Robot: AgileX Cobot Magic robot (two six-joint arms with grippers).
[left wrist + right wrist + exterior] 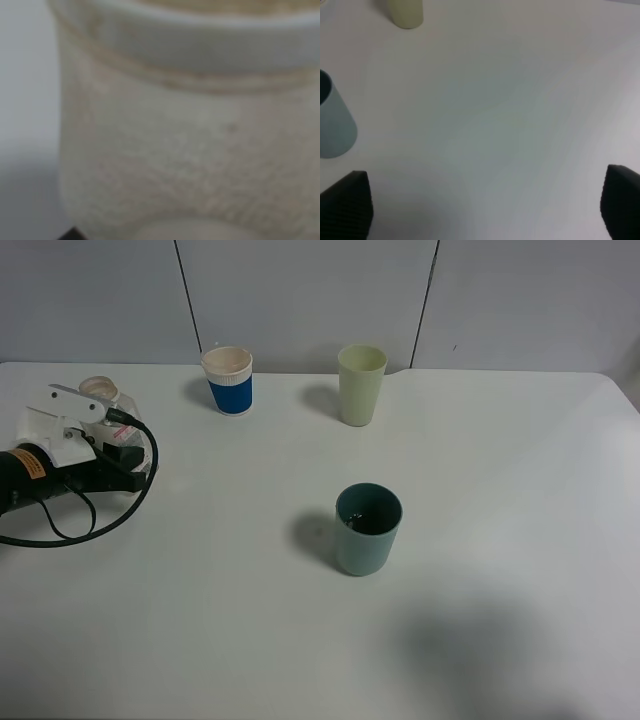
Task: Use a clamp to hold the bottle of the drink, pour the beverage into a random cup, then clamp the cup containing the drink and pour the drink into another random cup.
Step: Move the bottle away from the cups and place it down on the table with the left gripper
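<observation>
I am holding my left gripper (pixel 115 455) low at the left edge of the overhead frame, its black cable looping on the white table (pixel 520 480) just below it. The bottle (pixel 98 390) is showing as a cream round top right beside the gripper's white housing, toward the upper left of the frame. In my left wrist view the bottle (pixel 190 150) is filling nearly everything, blurred, with its pale rim band across it. It is sitting very close in front of me, but I cannot tell whether my closed left jaws are touching it or apart from it.

I am keeping my right gripper (pixel 480 210) above bare table with its jaws spread wide, nothing lying between the two black ribbed fingertips (pixel 345 205). It is not appearing in the overhead frame.

The teal cup (pixel 367 528) is standing upright near the middle of the overhead frame, something dark sitting inside it. In my right wrist view it (pixel 332 125) is sitting just outside one fingertip, not in the gap. The pale green cup (pixel 361 383) is standing at upper centre, and the blue-and-white cup (pixel 229 380) is standing to its left, nearer the bottle.
</observation>
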